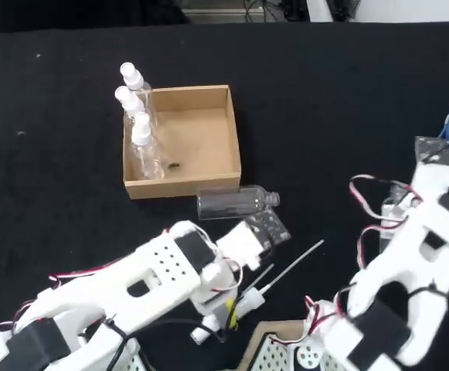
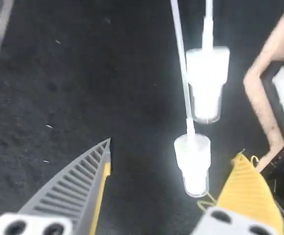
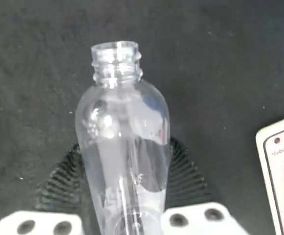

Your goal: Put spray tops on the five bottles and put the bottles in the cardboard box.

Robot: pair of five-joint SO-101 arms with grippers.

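— Where's the left gripper (image 2: 173, 149)?
— Down at 6 o'clock in the high view, with its jaws partly open and nothing held. Two loose spray tops (image 2: 194, 166) lie on the black table (image 1: 54, 193) just past its fingertips, dip tubes trailing (the nearer top sits almost between them).
— And the right gripper (image 3: 126, 152)?
— Clamped around a clear uncapped bottle (image 3: 117, 98), neck pointing away from the wrist.
— The cardboard box (image 1: 209, 147)?
— Toward 11 o'clock from the table's centre. Three spray-topped bottles (image 1: 141, 135) line its 9 o'clock wall.
— Anything else?
— A second uncapped bottle (image 1: 236, 202) lies on its side, just beside the box's 5 o'clock corner.
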